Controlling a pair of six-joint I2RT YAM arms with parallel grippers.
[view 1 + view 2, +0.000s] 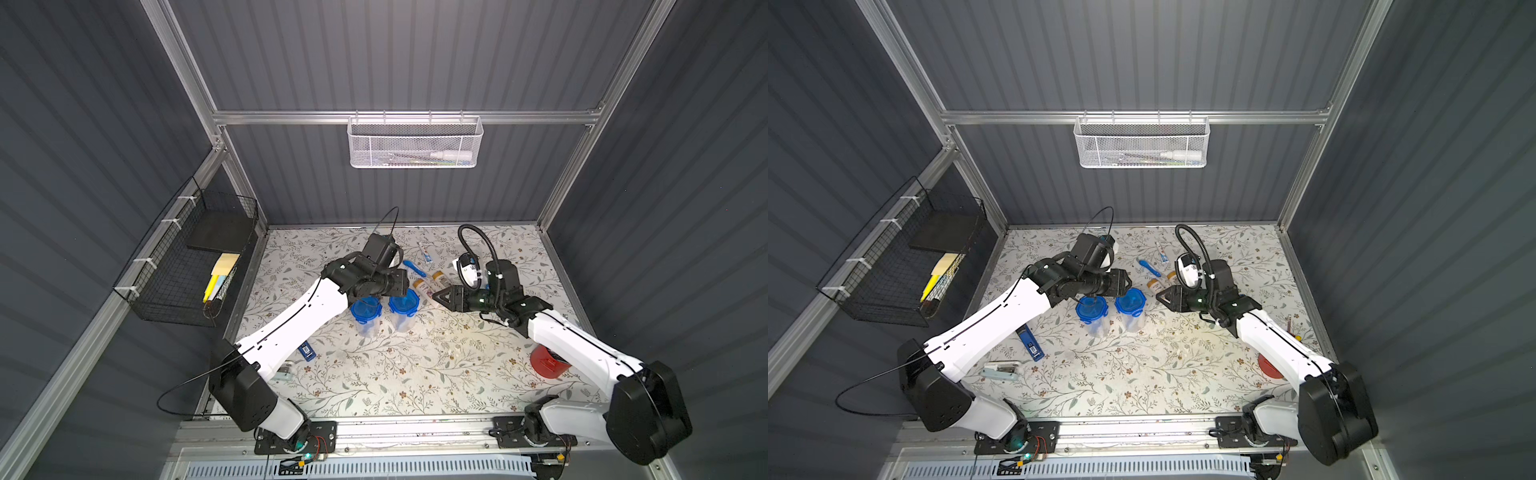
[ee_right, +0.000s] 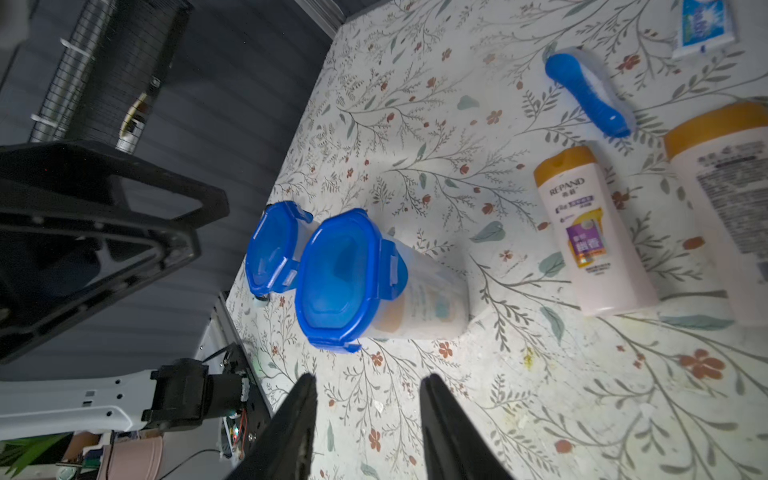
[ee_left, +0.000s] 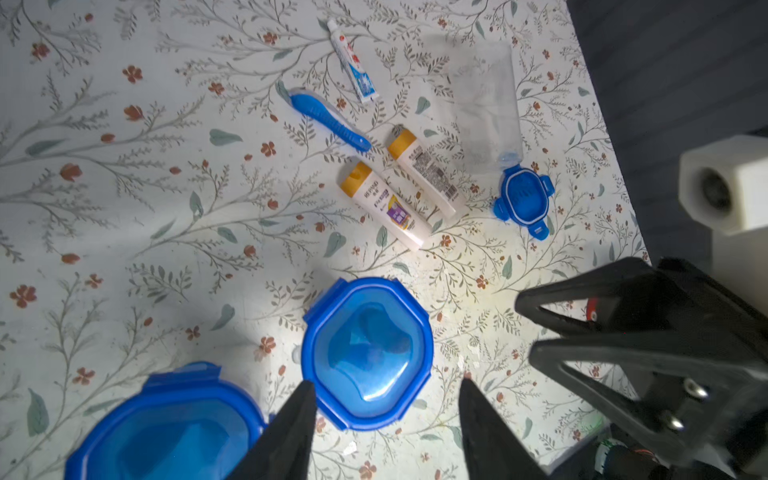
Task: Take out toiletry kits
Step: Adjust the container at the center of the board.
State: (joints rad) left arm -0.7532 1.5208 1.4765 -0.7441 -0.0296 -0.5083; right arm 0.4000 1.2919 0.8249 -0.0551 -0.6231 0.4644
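Toiletry kit items lie loose on the floral table (image 1: pixel 415 374): two cream bottles with tan caps (image 3: pixel 384 205) (image 3: pixel 426 170), a blue toothbrush (image 3: pixel 328 120) and a small toothpaste tube (image 3: pixel 353 62). In both top views they lie at the back middle, the bottles (image 1: pixel 422 286) just behind my right gripper (image 1: pixel 434 296). Two clear jars with blue clip lids (image 1: pixel 365 309) (image 1: pixel 404 303) stand shut. My left gripper (image 3: pixel 386 384) hovers open above the right-hand jar's lid (image 3: pixel 368 353). The right gripper (image 2: pixel 369 378) is open over bare table, with nothing between its fingers.
An empty clear jar (image 3: pixel 486 104) lies on its side with its blue lid (image 3: pixel 524 199) beside it. A dark-blue flat gadget (image 1: pixel 306 351), a stapler (image 1: pixel 1000 370) and a red object (image 1: pixel 548 361) lie nearer the front. A black wire basket (image 1: pixel 191 266) and a white mesh basket (image 1: pixel 415 143) hang on the walls.
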